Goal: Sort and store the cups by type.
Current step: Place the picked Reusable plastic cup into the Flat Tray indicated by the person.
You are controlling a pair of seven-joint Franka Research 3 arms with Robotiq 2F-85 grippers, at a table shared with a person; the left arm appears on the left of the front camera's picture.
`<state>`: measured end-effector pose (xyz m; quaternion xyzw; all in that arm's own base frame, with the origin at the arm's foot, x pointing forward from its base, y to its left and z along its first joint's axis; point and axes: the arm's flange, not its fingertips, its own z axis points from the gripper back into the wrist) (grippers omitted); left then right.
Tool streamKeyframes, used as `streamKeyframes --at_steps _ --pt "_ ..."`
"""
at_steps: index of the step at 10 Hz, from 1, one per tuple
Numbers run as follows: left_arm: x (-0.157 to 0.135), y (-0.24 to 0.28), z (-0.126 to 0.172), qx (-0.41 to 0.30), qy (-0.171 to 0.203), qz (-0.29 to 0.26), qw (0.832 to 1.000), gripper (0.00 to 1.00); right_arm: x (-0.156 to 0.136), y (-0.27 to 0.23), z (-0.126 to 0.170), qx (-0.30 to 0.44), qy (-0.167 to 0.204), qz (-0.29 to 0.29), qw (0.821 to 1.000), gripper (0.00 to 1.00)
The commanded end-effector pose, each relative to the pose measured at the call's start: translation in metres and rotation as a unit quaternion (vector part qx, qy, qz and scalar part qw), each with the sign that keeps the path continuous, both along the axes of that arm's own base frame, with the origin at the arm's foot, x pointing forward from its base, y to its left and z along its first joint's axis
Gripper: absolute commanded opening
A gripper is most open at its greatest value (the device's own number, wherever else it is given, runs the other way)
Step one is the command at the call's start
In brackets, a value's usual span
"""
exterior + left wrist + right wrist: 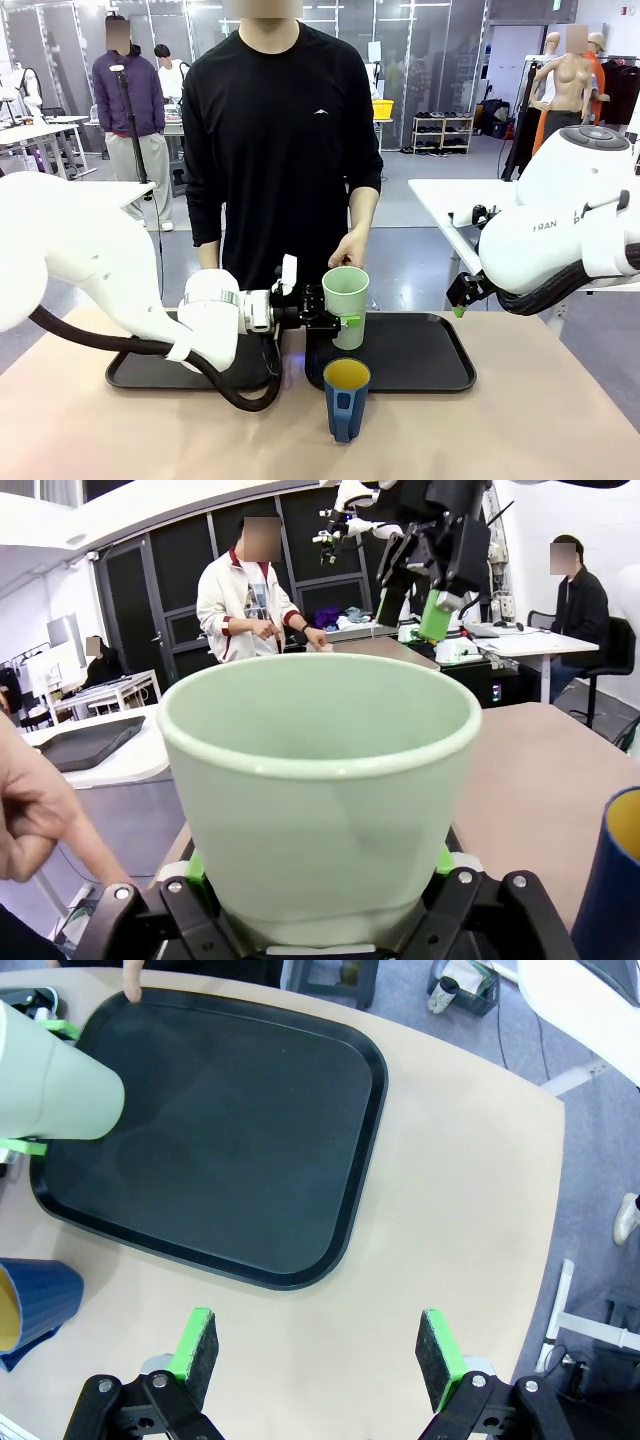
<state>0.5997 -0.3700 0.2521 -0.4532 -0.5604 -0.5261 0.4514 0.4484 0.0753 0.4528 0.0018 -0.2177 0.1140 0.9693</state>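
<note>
Tumbler (345,292) gripped in left tool (344,324).

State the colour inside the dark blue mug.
The dark blue mug is yellow inside; the front view shows it best.

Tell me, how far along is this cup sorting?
Nothing looks stored yet. In hand: the left gripper is shut on the mint tumbler at the right tray. Left: the blue mug stands on the table, outside that tray; the right gripper hangs open.
</note>
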Motion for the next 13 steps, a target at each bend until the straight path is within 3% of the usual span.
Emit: streamKeyframes --at_steps 1,13 --pt "0.004 -0.012 -0.019 -0.003 -0.005 0.022 1.000 0.87 0.000 -0.001 0.000 0.001 0.000 -0.001 1.000 1.00" --pt "0.007 -0.014 -0.047 0.012 0.041 0.013 0.999 0.87 0.000 -0.001 0.000 0.001 0.000 -0.001 1.000 1.00"
